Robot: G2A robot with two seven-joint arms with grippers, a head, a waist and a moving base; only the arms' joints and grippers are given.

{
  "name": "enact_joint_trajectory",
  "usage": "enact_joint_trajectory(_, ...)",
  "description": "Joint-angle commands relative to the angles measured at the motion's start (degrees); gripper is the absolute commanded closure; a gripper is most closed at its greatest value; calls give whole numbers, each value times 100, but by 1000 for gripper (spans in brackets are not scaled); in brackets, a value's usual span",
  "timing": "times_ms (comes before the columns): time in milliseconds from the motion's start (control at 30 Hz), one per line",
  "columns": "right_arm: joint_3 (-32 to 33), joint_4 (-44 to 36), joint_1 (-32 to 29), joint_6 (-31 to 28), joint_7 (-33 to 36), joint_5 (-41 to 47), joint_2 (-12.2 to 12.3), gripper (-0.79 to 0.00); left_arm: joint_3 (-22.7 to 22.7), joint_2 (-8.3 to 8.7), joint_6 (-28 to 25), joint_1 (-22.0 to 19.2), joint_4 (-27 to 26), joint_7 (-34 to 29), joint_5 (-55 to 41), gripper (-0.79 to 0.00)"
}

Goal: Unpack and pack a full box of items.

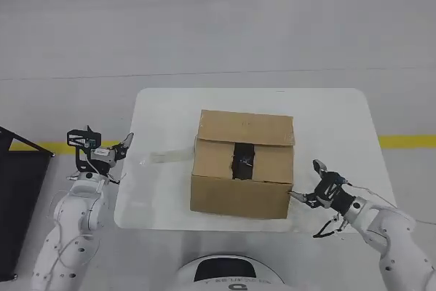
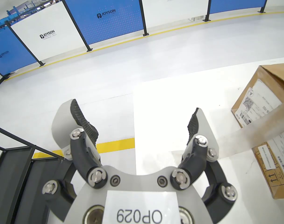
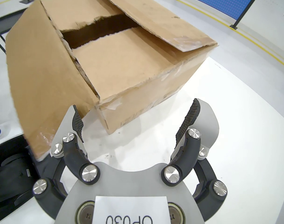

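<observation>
Box [image 1: 239, 190] sits on table [image 1: 327, 116], flaps partly ajar; left gripper [image 2: 135, 108] and right gripper [image 3: 135, 104] flank it, fingers spread, empty.

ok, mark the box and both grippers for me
box [image 1: 236, 198], top view, on the front wall facing the robot.
left gripper [image 2: 135, 104], left wrist view, midway between its open fingertips.
right gripper [image 3: 135, 103], right wrist view, midway between its open fingertips.

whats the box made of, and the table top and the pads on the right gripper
Box: brown corrugated cardboard, matte; its torn flap edges show wavy layers.
Table top: smooth, white, faintly glossy, perhaps laminate or plastic; the look leaves it open.
Right gripper pads: black, ribbed, probably rubber.
</observation>
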Motion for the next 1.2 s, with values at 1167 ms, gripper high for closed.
enact_joint_trajectory(1167,7,303,892,-122,712,1917,118,-785,0,0,0,0,0,0,0,-785)
